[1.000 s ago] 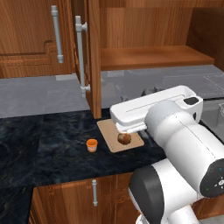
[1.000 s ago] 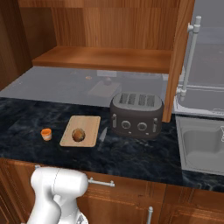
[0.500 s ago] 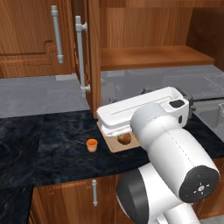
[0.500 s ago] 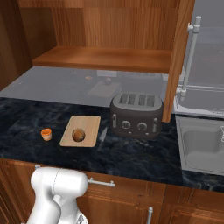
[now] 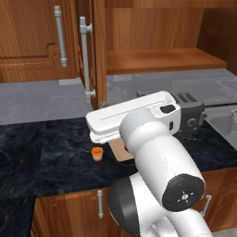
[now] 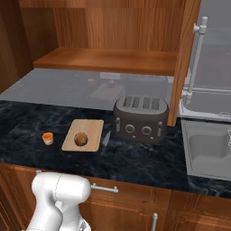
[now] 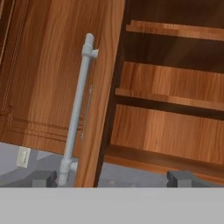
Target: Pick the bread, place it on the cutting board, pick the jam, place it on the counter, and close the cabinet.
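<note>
bread, one small brown lump, sits on the single tan cutting board, toward its near end. one orange jam jar stands on the dark marbled worktop just left of the board, apart from it; from the left base view the jam shows beside the board's edge, under the arm's white forearm. one dark four-slot toaster stands right of the board, and a grey sink is set into the worktop at the far right. a grey backsplash runs behind, with low wooden cupboards under the worktop's front.

above, the reddish wall cabinet stands open, one bare shelf showing inside. two doors with long grey bar handles hang open, one at the right, one at the left.

end effector has its two dark tips spread wide and holds nothing; it faces the open left door's edge and its handle, with three shelves beyond.
</note>
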You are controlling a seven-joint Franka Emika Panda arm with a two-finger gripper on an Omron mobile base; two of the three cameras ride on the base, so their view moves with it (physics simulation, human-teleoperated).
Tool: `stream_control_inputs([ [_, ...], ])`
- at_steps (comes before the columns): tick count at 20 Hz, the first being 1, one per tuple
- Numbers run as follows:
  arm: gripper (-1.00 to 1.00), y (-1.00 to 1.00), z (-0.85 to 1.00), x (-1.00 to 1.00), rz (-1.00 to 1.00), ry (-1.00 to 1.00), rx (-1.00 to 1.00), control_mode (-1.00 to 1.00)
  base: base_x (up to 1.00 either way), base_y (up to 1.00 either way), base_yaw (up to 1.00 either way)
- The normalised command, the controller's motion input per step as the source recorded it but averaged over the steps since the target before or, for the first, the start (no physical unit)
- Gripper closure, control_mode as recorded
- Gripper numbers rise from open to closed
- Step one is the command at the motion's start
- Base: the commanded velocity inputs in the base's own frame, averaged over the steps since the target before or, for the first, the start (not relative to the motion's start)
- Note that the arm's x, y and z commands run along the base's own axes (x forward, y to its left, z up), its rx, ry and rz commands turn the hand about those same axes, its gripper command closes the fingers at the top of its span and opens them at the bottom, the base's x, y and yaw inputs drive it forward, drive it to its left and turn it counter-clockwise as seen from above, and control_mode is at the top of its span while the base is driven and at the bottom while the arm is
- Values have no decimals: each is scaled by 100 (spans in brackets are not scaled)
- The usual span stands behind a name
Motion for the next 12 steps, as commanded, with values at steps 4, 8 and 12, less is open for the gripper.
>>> stream_control_inputs([
  [4,-100,28,-1,11,0,0,0,-100,0,0,0],
  [8,-100,31,-5,10,0,0,0,-100,0,0,0],
  [12,-100,31,-4,10,0,0,0,-100,0,0,0],
])
